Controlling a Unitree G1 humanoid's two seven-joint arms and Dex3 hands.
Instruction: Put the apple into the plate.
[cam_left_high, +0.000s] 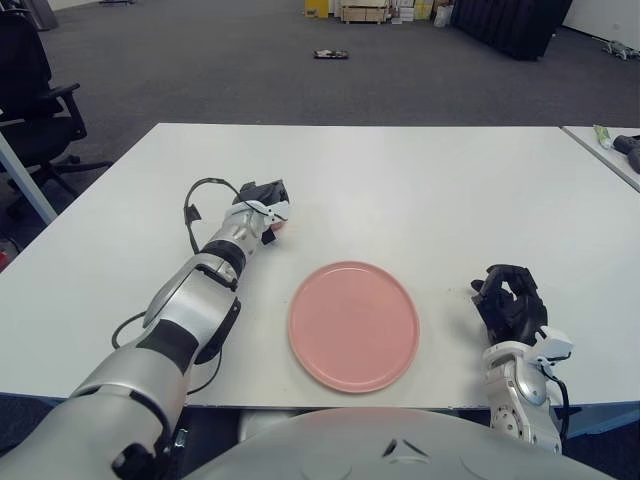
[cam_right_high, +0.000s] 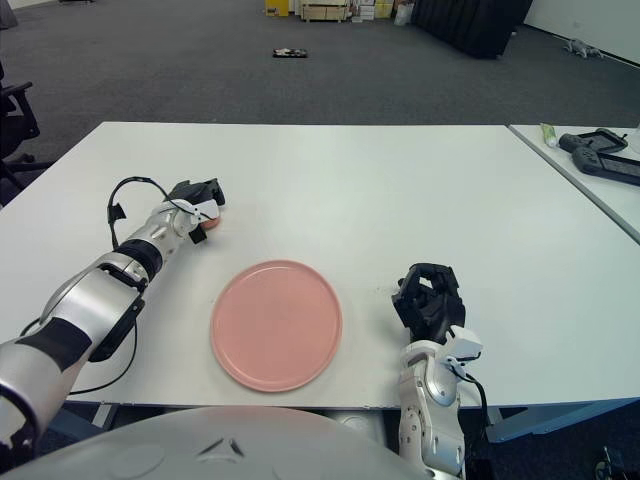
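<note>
Robot hand on the left is closed over the apple, of which I can see only a reddish sliver peeking out at the lower right of the fingers; the rest is hidden under the hand. The apple sits low, at or just off the surface, I cannot tell which, up and to the left of the plate and clearly apart from its rim. I judge I'm at the grasp stage: the fingers look wrapped on the fruit, but nothing has been carried toward the plate yet. What the next move calls for, as I read it, is a clean lift to clear the surface, then a sweep right and back toward me until the hand hangs over the middle of the pink plate, and a low release so the apple does not roll off. With so little of it showing I cannot vouch for how firm the hold is. My right robot hand shows to the right of the plate, idle, fingers curled with nothing in them.
</note>
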